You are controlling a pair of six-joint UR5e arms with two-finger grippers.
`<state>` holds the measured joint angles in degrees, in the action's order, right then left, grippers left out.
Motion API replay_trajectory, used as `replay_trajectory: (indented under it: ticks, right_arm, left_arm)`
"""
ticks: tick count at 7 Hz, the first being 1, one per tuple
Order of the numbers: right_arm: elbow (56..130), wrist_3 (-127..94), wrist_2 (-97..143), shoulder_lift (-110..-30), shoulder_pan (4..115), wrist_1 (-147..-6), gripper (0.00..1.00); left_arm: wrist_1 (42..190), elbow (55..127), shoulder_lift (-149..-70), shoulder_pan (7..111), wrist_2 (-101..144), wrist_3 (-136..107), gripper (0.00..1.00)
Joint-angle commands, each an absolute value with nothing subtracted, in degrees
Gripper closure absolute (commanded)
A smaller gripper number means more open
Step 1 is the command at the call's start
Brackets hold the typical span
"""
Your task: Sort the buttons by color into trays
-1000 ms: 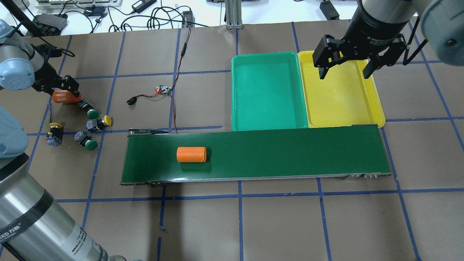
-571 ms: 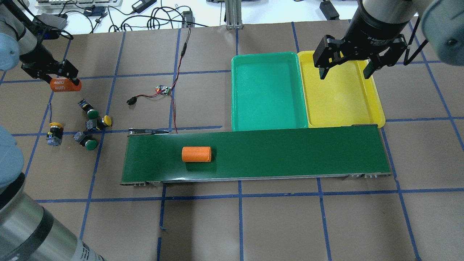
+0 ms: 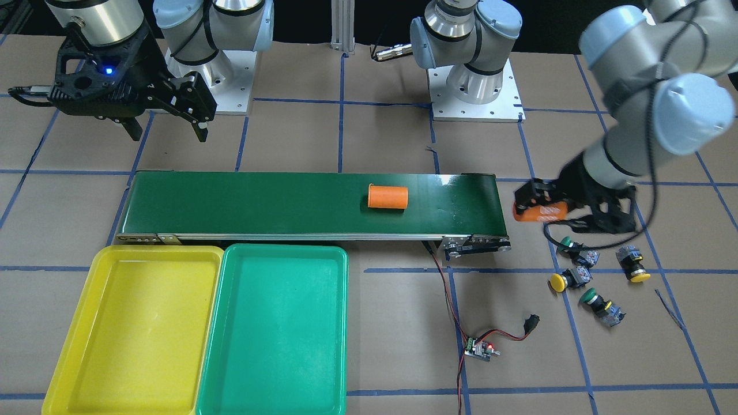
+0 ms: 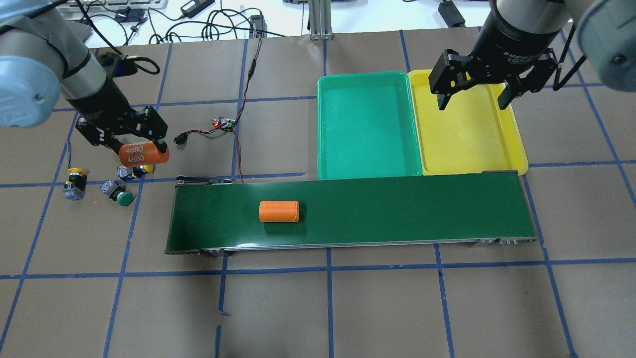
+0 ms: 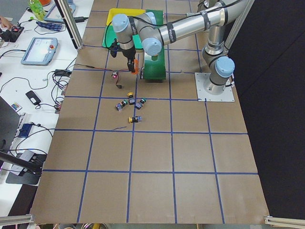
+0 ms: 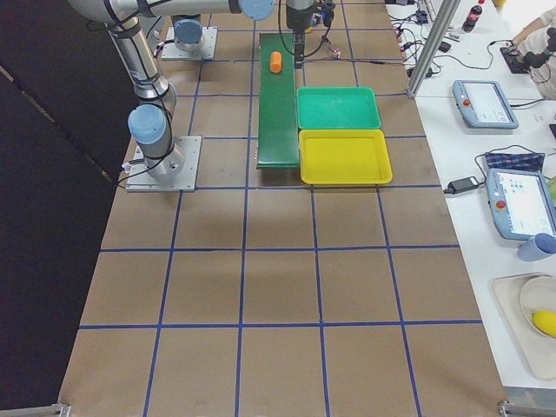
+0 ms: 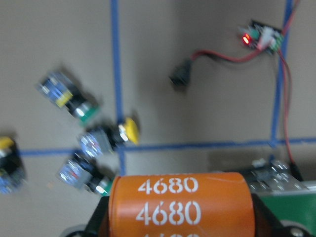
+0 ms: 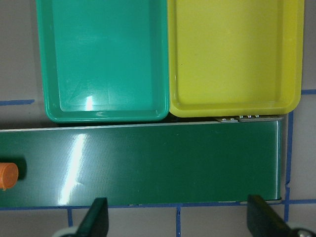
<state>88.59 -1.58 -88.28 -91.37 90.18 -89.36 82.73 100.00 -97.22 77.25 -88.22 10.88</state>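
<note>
Four buttons lie on the table left of the belt. In the front-facing view they are a green one [image 3: 571, 246], a yellow one [image 3: 567, 280], a second yellow one [image 3: 633, 267] and a second green one [image 3: 597, 302]. My left gripper [image 4: 143, 153] hangs just above them, shut on an orange cylinder [image 7: 180, 202] marked 4680. It covers one green button in the overhead view. The green tray [image 4: 367, 124] and yellow tray [image 4: 472, 141] sit side by side behind the belt. My right gripper [image 4: 472, 97] is open above the right part of the belt, holding nothing.
A long dark-green conveyor belt [image 4: 397, 209] runs across the middle, with a second orange cylinder [image 4: 279, 211] lying on its left part. A small circuit board [image 4: 223, 123] with red and black wires lies behind the belt's left end.
My left arm has carried the orange cylinder from the back left toward the belt's left end, over the buttons. The cylinder on the belt has shifted right. The right arm is still.
</note>
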Motion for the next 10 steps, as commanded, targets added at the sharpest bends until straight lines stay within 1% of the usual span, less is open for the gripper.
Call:
replay_trajectory:
  ticks: [1, 2, 4, 5, 6, 7, 9, 10]
  right_arm:
    - [88.68, -1.58, -88.24, -91.32, 90.18, -89.38, 0.0]
    - [88.68, -1.58, -88.24, -91.41, 90.18, -89.3, 0.0]
    - [88.68, -1.58, -88.24, -91.41, 90.18, -89.38, 0.0]
    - [88.68, -1.58, -88.24, -91.41, 90.26, -89.3, 0.0]
    - [88.68, -1.58, -88.24, -91.41, 90.26, -89.3, 0.0]
    - [88.68, -1.58, -88.24, -91.41, 90.26, -89.38, 0.0]
    - [88.77, -1.58, -88.24, -91.41, 90.26, -89.38, 0.0]
    - [88.77, -1.58, -88.24, -91.41, 90.26, -89.38, 0.0]
  left_arm:
    - [78.85, 110.27, -92.56, 80.41, -88.07, 7.91, 1.0]
    - [75.18, 113.7, -92.64, 80.85, -88.07, 7.82, 1.0]
    - [69.03, 116.36, -94.56, 82.09, -87.8, 7.56, 1.0]
    - [68.91, 116.63, -94.48, 82.44, -87.8, 7.99, 0.77]
    - [69.08, 116.8, -94.57, 82.44, -87.8, 8.52, 0.3]
    - [68.91, 116.89, -94.31, 82.53, -87.8, 8.0, 0.0]
    - [69.78, 116.37, -92.91, 82.79, -87.98, 8.0, 0.0]
    - [70.13, 114.89, -91.6, 82.79, -88.15, 8.0, 0.0]
